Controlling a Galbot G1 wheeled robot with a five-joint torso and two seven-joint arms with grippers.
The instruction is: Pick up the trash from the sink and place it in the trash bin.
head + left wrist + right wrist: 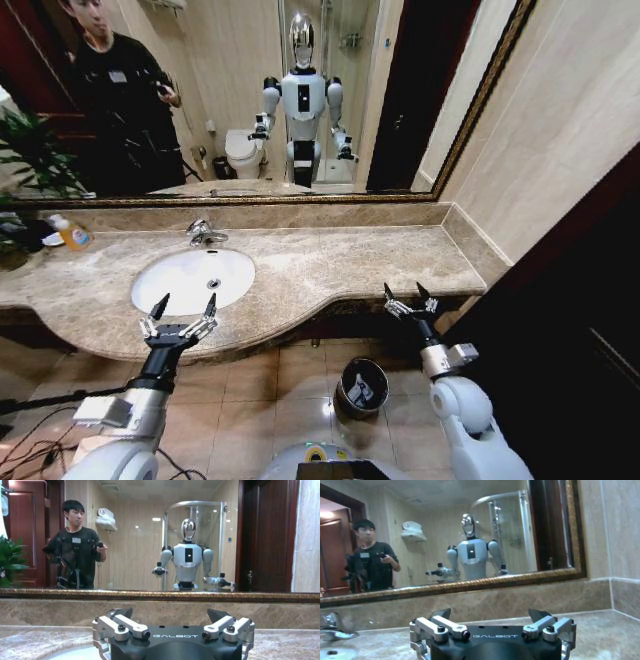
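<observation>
The sink [192, 279] looks bare, with no trash that I can spot. The trash bin [361, 387] sits on the floor with something pale inside, so maybe the job is nearly done. The 2 grippers, left gripper [180, 313] and right gripper [411, 297], are spread wide, holding nothing. The right wrist view catches the tap [331, 629] from the side.

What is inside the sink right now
The sink shows a bare white bowl with its drain; no trash is visible in it. The open left tool, at its front rim, covers a small strip of the bowl.
</observation>
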